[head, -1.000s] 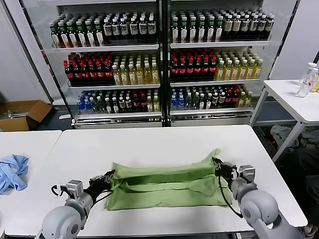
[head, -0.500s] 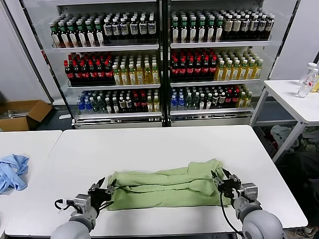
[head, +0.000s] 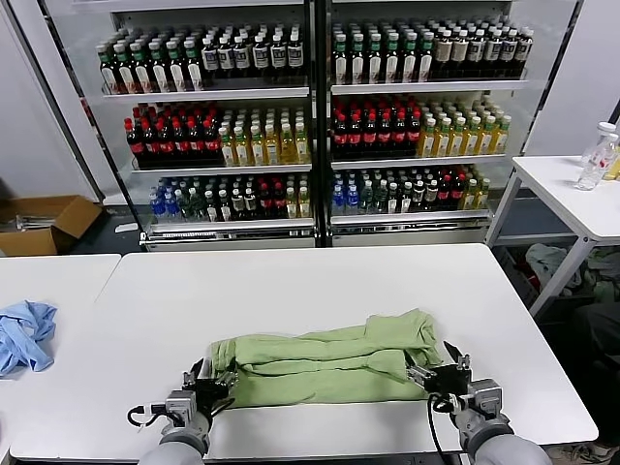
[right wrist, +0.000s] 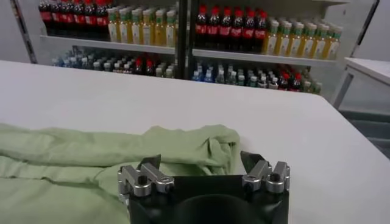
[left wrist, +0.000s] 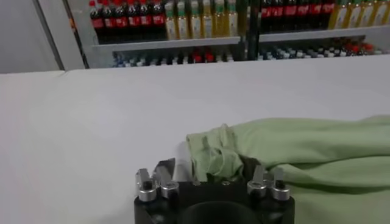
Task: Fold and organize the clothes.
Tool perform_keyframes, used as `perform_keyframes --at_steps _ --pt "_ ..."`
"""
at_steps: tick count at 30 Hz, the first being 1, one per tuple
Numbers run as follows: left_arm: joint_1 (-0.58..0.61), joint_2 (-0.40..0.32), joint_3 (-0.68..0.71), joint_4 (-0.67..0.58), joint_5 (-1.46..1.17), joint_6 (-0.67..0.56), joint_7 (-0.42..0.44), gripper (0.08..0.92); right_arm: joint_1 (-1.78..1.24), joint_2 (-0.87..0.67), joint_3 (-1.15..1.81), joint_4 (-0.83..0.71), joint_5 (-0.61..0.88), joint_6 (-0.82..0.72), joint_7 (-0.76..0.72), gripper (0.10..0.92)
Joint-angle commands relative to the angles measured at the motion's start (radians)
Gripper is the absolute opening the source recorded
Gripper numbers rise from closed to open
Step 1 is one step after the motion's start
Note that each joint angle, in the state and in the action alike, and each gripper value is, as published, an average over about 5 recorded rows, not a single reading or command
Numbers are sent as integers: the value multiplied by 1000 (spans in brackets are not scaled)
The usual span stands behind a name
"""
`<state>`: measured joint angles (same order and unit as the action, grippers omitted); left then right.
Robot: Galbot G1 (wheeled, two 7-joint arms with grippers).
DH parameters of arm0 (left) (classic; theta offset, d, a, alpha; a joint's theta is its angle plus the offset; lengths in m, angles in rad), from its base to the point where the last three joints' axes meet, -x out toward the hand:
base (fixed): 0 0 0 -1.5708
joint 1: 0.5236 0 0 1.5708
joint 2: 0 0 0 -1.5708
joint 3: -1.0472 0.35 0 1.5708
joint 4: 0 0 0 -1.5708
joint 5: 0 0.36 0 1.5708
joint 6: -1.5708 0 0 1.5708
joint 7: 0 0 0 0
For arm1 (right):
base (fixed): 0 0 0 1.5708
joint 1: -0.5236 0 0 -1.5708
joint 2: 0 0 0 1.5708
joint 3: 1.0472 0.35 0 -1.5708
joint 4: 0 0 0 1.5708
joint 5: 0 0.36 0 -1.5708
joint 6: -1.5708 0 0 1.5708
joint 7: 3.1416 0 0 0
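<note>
Both grippers, left [head: 207, 380] and right [head: 433, 374], look released beside the green shirt [head: 325, 363], probably; regrip both ends evenly before the next fold.

The white table [head: 291, 281] carries the folded light green shirt [head: 325, 366] near its front edge.

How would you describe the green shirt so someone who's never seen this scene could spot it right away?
Find the big white table in front of the drink shelves. Near its front edge, between the left gripper and right gripper, lies the shirt, folded into a long band. It is light green; the only other garment, the blue cloth, sits crumpled on the next table.
</note>
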<state>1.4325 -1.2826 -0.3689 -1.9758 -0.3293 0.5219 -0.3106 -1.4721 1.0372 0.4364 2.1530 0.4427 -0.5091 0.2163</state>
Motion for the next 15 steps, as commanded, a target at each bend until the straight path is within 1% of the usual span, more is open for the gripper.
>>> perform_keyframes --at_steps 1,5,8,12,15 --pt "22 -38 -31 10 -211 -33 62 579 -23 4 4 14 -25 7 0 823" --pt "12 5 -113 -3 -421 -41 144 466 -21 1 10 14 -17 7 2 823" --pt "5 50 -205 -3 -565 -26 196 379 -20 -1 18 12 -8 7 2 823" --pt "-13 120 -374 19 -716 0 218 258 -20 -5 29 10 5 7 3 823" --pt "-20 193 -511 35 -767 13 215 172 -16 -9 34 3 16 9 3 823"
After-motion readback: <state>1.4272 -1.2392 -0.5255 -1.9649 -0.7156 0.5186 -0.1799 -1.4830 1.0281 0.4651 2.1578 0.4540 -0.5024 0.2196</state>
